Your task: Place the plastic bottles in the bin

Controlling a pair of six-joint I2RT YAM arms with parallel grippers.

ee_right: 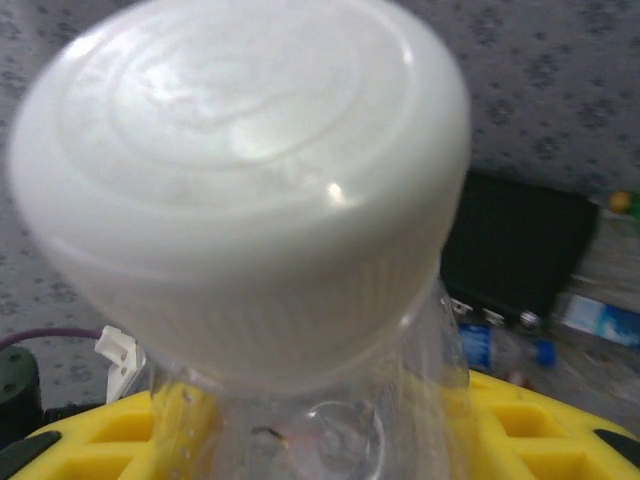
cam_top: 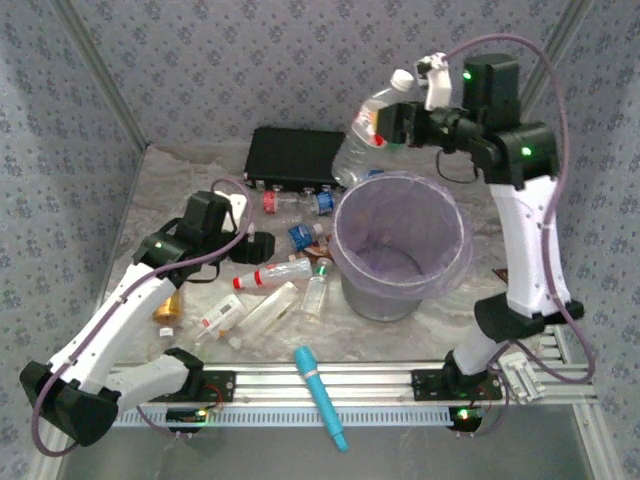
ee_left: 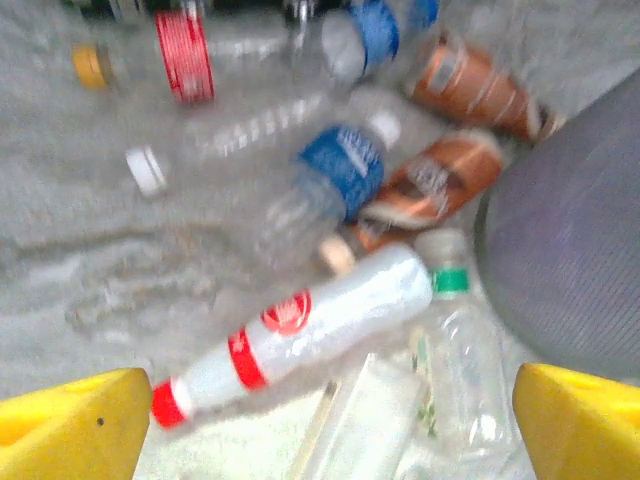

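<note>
top camera looks down on round grey lilac-lined bin (cam_top: 382, 300), left wrist shares its left wall, close, right wrist shares flat black box (cam_top: 295, 157) behind it

A flat black rectangular box (cam_top: 296, 157) lies at 12 o'clock on the marbled table (cam_top: 185, 175), close to the back wall. A cyan pen-like stick (cam_top: 320, 396) lies at 6 o'clock, slanted across the aluminium rail (cam_top: 390, 380) at the near edge, its lower end pointing towards 5 o'clock. Patterned grey-blue walls (cam_top: 250, 60) enclose the table at 9, 12 and 3 o'clock.
</note>
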